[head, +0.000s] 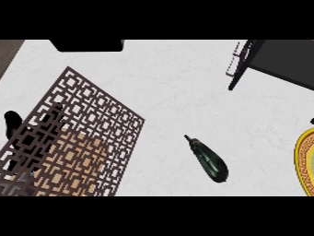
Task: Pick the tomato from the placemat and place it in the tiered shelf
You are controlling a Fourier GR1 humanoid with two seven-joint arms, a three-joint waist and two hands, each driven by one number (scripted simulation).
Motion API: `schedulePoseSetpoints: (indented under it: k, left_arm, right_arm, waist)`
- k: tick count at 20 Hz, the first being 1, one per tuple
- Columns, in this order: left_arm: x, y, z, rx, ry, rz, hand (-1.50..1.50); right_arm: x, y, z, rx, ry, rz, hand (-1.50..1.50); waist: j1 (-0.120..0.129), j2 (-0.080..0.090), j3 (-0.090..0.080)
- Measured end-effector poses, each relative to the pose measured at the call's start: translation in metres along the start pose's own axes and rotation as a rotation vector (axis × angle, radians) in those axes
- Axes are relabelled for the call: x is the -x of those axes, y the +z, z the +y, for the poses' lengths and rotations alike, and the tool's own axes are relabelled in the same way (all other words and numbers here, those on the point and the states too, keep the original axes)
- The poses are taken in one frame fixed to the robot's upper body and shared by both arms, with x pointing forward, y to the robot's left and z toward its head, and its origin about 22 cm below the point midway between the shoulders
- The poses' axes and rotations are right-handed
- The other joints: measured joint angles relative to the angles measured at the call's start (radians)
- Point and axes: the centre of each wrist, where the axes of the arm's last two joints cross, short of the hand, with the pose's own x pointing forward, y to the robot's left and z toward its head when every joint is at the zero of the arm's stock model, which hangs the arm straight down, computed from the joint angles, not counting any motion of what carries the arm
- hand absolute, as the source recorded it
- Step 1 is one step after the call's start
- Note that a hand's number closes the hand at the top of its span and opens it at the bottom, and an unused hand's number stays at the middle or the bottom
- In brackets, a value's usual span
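Apparently at the start, pick and place both outstanding: tomato not visible on yellow-rimmed green placemat at right edge of view on white marble counter (173, 87), nor in black metal tiered shelf (288, 55) at far right corner; black left hand (9, 123) half hidden by lattice, fingers impossible to tell; right hand out of view.
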Motion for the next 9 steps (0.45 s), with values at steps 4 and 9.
schedulePoseSetpoints:
  k: [4,9]
  left_arm:
    - [0.005,0.001,0.004,-0.007,-0.005,-0.003,0.00]
    - [0.006,0.004,0.006,-0.017,0.005,-0.004,0.00]
  right_arm:
    - [0.007,-0.015,-0.038,0.043,-0.050,0.041,-1.50]
    - [0.020,-0.028,-0.090,0.018,-0.070,0.054,-1.50]
  waist:
    - [-0.009,-0.004,0.001]
    - [-0.017,-0.006,0.000]
